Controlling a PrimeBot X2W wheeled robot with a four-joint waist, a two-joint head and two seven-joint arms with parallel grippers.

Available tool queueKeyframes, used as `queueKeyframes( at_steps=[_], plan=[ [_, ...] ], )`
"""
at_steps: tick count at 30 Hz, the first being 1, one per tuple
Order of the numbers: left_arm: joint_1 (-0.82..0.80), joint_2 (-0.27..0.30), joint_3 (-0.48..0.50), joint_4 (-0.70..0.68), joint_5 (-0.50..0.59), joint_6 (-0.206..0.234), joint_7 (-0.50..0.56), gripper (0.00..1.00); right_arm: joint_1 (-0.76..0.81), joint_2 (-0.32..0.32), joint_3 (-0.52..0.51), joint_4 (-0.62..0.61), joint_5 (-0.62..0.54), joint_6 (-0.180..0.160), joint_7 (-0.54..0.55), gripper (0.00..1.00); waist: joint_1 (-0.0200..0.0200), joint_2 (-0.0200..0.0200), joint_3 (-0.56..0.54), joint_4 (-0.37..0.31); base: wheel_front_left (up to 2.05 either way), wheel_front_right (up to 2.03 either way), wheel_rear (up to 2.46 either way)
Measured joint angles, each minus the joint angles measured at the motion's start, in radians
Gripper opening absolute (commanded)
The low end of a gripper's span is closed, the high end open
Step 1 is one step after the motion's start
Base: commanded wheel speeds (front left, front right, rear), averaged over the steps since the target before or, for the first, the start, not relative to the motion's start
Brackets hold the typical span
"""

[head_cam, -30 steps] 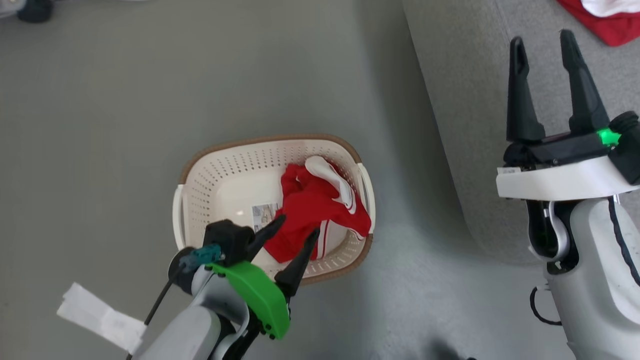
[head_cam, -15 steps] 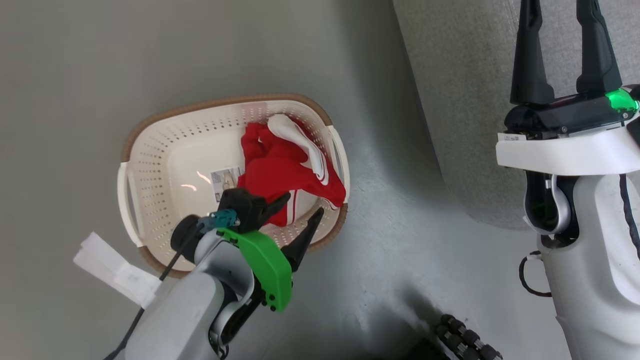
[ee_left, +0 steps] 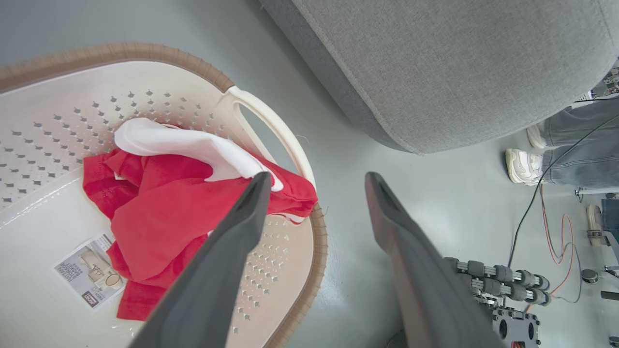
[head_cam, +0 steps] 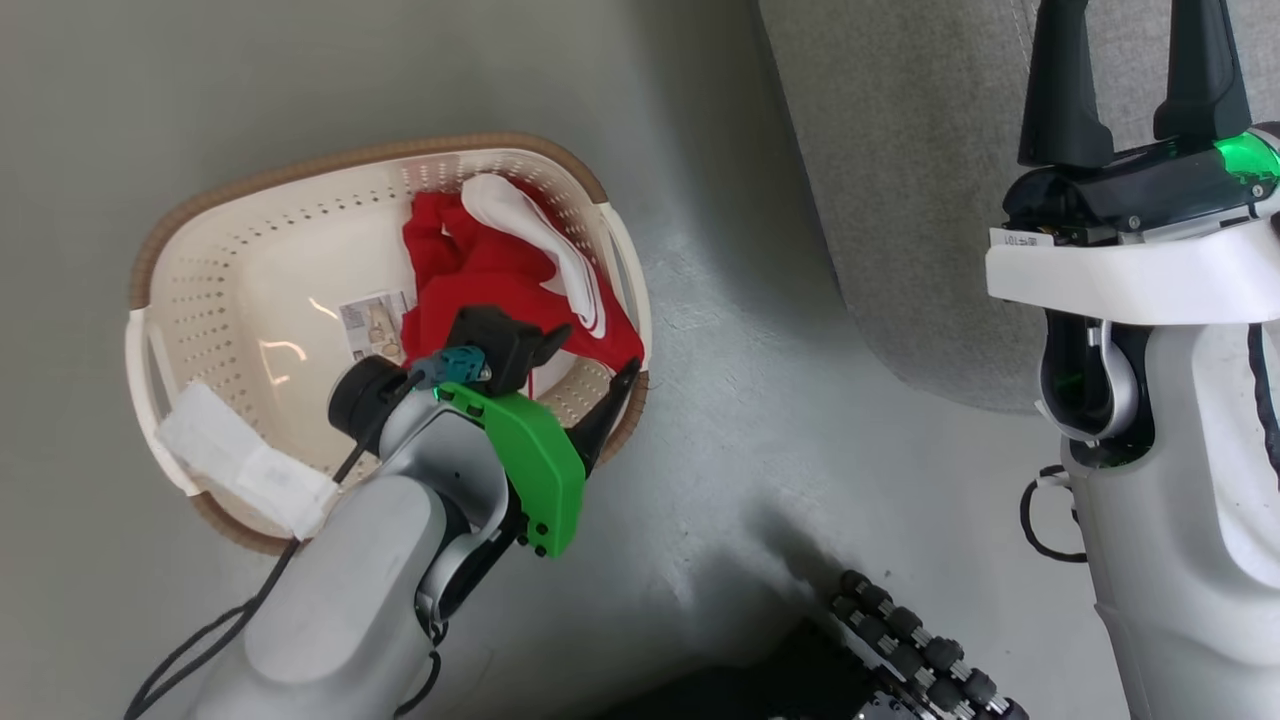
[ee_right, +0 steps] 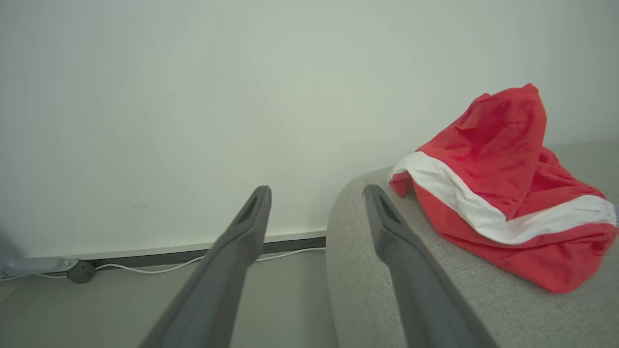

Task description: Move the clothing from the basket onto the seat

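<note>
The cream basket (head_cam: 250, 175) with its brown rim (ee_left: 121, 48) stands on the floor. A crumpled red jersey (head_cam: 470, 280) with white trim lies in its right half (ee_left: 164, 212), beside the paper label (head_cam: 372, 325). My left gripper (head_cam: 595, 352) hangs open over the basket's near right rim, one finger above the jersey and the other outside the rim (ee_left: 316, 176). The red shorts (ee_right: 498, 193) with a white band lie on the grey sofa (ee_right: 387, 299). My right gripper (head_cam: 1130, 60) stands open and empty over the sofa's edge (ee_right: 316, 189).
The sofa (head_cam: 900, 200) fills the upper right, a strip of floor away from the basket (ee_left: 435, 63). My wheeled base (head_cam: 900, 640) is at the bottom. A person's shoe (ee_left: 522, 164) and cables (ee_left: 546, 212) lie past the sofa's corner. A white tag (head_cam: 240, 460) hangs from my left arm.
The head camera has tilted, so the basket now sits higher and further left. My left gripper has come in over the basket's right rim, above the jersey. The right gripper stays raised and open.
</note>
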Motion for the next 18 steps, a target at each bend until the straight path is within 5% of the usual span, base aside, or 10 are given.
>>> queueKeyframes(
  at_steps=[18],
  plan=[
    [-0.103, 0.005, 0.048, 0.102, 0.034, 0.036, 0.021, 1.00, -0.019, 0.013, -0.029, 0.010, 0.003, 0.009, 0.000, 1.00, -0.0001, 0.0000, 0.091, -0.081, 0.00, 0.00, 0.00]
  ],
)
